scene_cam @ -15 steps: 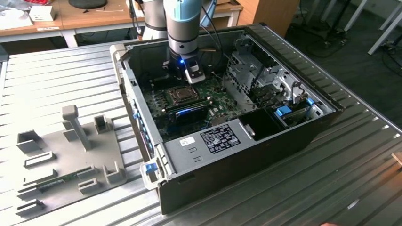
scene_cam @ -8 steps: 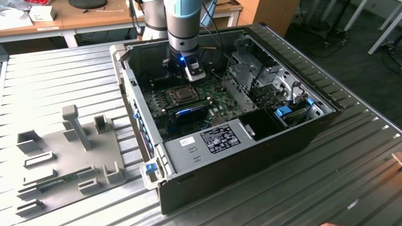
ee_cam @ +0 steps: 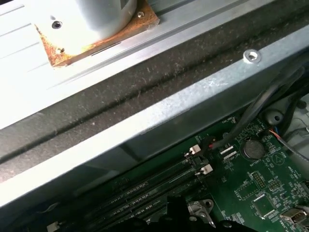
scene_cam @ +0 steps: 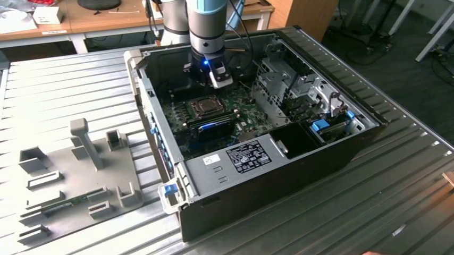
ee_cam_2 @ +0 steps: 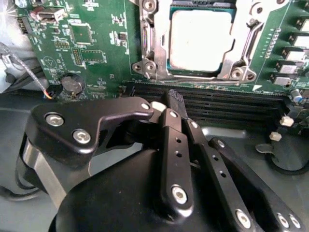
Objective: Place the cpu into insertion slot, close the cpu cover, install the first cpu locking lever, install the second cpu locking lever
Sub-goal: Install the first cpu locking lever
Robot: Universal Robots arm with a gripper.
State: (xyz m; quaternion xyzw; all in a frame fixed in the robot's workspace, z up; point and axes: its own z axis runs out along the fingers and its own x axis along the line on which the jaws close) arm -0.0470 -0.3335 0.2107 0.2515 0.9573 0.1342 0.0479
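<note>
The cpu (ee_cam_2: 200,41) lies flat in the insertion slot (scene_cam: 206,106) on the green circuit board (ee_cam_2: 96,29), its dull silver top showing. The cpu cover (ee_cam_2: 153,46), a shiny metal frame, lies down around the chip's edges. Thin metal lever rods run along two sides of the frame; whether they are latched I cannot tell. My gripper (ee_cam_2: 175,99) hovers over the long black memory slots (ee_cam_2: 227,104) just beside the socket, fingers shut together with nothing between them. In the exterior view my gripper (scene_cam: 218,81) hangs inside the open case, above the socket.
The open computer case (scene_cam: 341,154) walls in the board on all sides. A metal drive cage (scene_cam: 284,85) stands on the exterior view's right of the socket. A coin battery (ee_cam: 251,149) and cables sit near the board's corner. A grey fixture plate (scene_cam: 78,175) lies outside the case.
</note>
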